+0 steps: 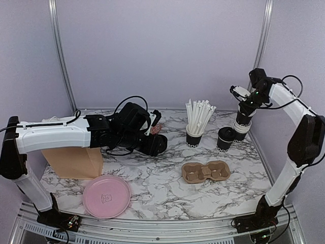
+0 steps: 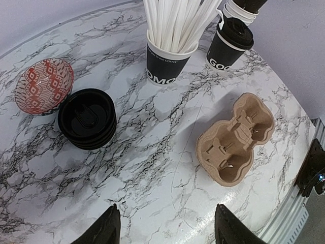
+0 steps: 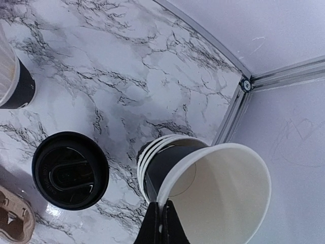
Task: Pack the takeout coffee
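Observation:
My right gripper [image 3: 161, 219] is shut on the rim of an open black paper cup [image 3: 218, 195], cream-white inside. That cup is tilted and partly raised out of a stack of like cups [image 3: 152, 165] at the table's far right corner. A lidded black coffee cup [image 3: 70, 170] stands just left of the stack. In the top view the right gripper [image 1: 245, 108] is above the stack [image 1: 240, 130], beside the lidded cup [image 1: 225, 139]. My left gripper [image 2: 165, 230] is open over bare marble, empty. A stack of black lids [image 2: 87, 118] lies ahead of it, to the left.
A brown pulp two-hole carrier [image 1: 205, 172] lies in front of a black cup of white straws [image 1: 194, 135]. A red patterned bowl [image 2: 43, 85] sits beside the lids. A pink plate [image 1: 106, 195] and a brown paper bag [image 1: 73, 161] are at the near left.

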`<act>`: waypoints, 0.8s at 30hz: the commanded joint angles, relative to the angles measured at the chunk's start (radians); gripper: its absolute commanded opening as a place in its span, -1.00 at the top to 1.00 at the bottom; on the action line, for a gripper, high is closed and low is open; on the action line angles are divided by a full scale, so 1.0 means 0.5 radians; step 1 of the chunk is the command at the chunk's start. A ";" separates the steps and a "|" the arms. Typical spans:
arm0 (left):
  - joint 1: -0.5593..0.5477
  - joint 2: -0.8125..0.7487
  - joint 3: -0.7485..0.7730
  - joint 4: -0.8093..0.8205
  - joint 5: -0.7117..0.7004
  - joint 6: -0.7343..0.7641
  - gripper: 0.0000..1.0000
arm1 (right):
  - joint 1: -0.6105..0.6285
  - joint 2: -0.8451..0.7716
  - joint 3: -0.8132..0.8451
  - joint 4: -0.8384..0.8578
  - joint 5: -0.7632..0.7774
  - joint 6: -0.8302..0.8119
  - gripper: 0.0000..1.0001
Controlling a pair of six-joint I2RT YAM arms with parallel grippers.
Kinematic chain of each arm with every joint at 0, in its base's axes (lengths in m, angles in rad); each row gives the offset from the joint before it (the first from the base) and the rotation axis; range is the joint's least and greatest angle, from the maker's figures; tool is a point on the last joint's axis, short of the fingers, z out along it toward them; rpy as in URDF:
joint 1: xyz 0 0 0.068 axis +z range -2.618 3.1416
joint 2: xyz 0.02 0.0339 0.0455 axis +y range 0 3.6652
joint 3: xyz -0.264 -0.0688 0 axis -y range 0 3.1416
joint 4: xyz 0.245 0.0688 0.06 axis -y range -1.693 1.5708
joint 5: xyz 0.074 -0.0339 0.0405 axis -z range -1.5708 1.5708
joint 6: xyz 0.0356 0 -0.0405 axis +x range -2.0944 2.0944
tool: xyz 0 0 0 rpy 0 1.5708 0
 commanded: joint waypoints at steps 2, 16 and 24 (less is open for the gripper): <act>0.006 0.013 0.042 -0.032 -0.022 0.024 -0.26 | 0.063 -0.174 0.247 -0.164 -0.191 0.076 1.00; 0.042 0.045 0.169 -0.157 -0.204 0.094 -0.26 | 0.251 -0.700 0.160 -0.349 -0.970 -0.163 1.00; 0.147 0.050 0.210 -0.201 -0.219 0.086 -0.24 | 0.631 -0.850 0.054 -0.582 -1.089 -0.485 1.00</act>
